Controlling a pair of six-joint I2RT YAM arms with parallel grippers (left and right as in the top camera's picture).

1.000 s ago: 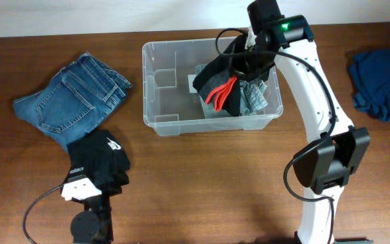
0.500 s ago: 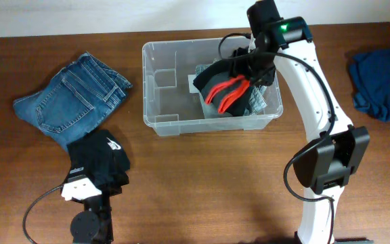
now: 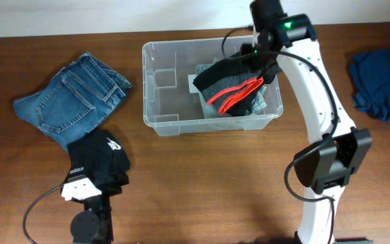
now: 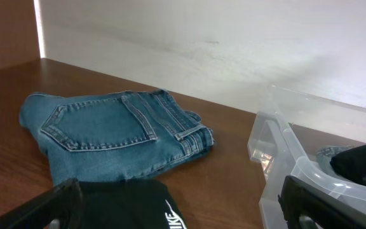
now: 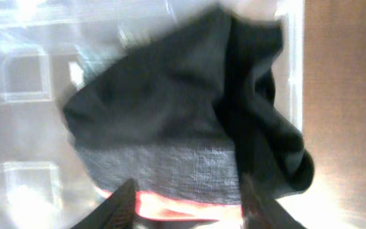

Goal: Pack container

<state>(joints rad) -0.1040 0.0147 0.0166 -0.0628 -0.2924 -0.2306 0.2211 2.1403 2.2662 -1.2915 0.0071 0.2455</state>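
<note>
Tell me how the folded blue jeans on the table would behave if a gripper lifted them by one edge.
The jeans are soft folded denim, so they would probably droop and unfold. The stacked layers and thick seams suggest they are fairly heavy for cloth. Lying flat on the table, they should not roll or tip.

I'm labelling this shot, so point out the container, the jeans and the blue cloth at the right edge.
container [image 3: 181,126], overhead view, on its front wall.
jeans [image 3: 66,102], overhead view, on the back pocket.
blue cloth [image 3: 383,85], overhead view, on its middle.
</note>
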